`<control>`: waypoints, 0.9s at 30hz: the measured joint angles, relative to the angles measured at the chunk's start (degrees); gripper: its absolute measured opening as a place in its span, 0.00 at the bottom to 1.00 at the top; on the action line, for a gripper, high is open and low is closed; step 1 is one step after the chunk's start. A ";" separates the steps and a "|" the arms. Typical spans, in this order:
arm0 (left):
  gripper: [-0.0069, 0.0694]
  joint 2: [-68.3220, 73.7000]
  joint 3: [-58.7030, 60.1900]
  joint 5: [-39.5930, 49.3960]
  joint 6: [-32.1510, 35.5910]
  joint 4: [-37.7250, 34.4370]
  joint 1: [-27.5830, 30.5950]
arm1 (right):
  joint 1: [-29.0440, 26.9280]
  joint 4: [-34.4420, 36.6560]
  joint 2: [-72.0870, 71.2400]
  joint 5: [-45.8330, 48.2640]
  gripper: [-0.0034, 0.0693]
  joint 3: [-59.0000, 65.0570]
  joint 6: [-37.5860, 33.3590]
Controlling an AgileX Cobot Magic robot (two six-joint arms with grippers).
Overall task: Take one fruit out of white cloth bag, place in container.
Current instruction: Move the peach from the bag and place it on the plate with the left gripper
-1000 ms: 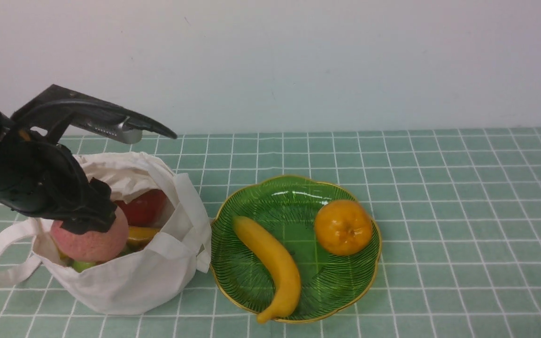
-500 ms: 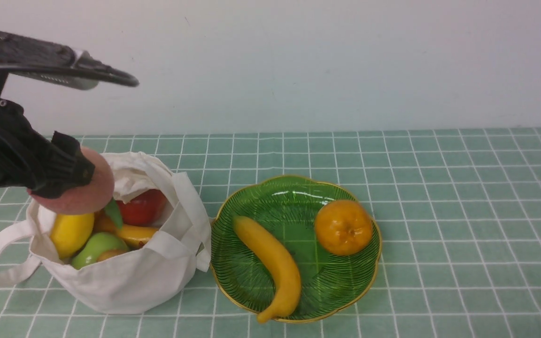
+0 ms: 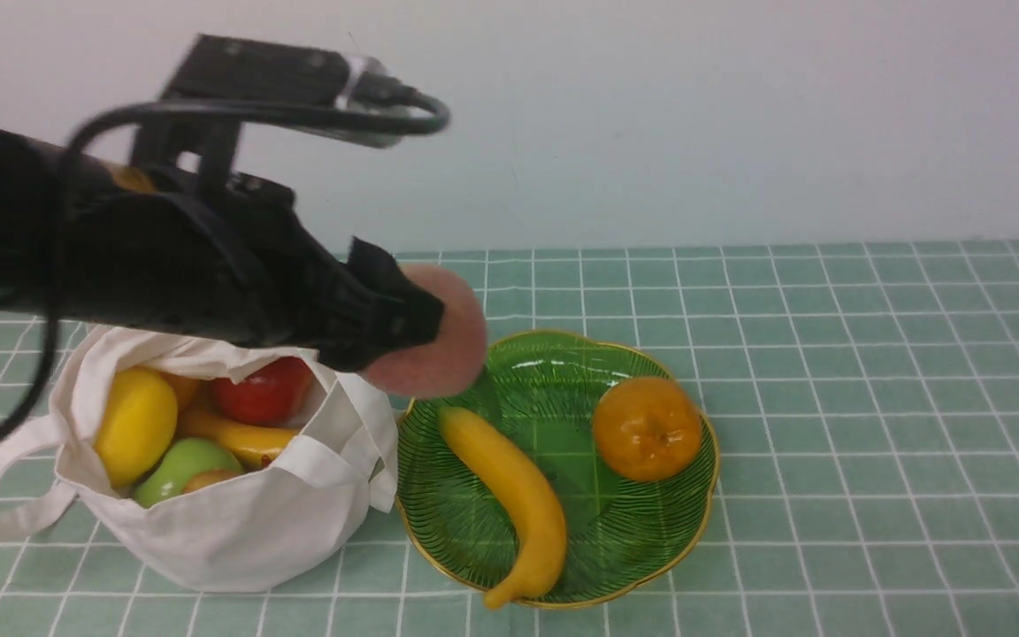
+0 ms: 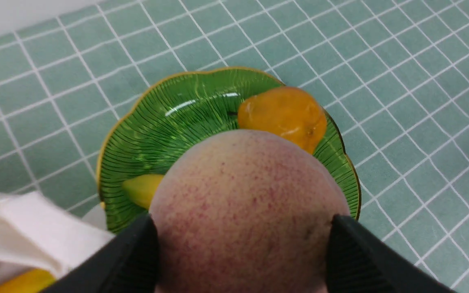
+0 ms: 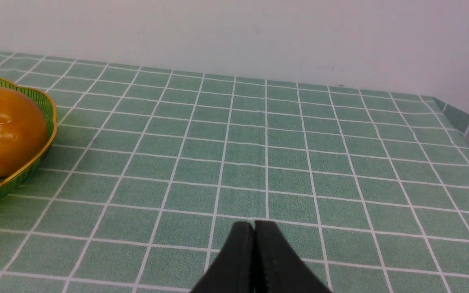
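Over bag-side rim of plate (image 3: 554,372), left gripper (image 4: 242,228) clamps peach (image 3: 449,347), clear of bag (image 3: 253,522). Right gripper (image 5: 255,228) pinched closed above tablecloth (image 5: 299,162).

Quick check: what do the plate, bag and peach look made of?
Plate: seemingly glass, translucent green, glossy glints, ribbed, gold rim. Bag: soft off-white cloth, matte, creased. Peach: matte speckled pink skin; real or replica, cannot tell.

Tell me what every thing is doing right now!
peach: held up in the air, out of the bag.
left gripper: shut on the peach.
right gripper: shut, empty.
cloth bag: open, lemon and apple showing inside.
green plate: holding a banana and a mandarin.
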 joint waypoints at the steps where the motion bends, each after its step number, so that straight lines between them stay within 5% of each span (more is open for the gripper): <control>1: 0.71 1.64 0.00 -1.06 0.06 -0.23 -0.53 | 0.00 0.00 0.00 0.00 0.03 0.00 0.00; 14: 0.71 21.94 0.00 -18.94 1.57 -1.69 -4.09 | 0.00 0.00 0.00 0.00 0.03 0.00 0.00; 27: 0.77 23.56 -0.11 -26.48 3.42 -4.86 -4.09 | 0.00 0.00 0.00 0.00 0.03 0.00 0.00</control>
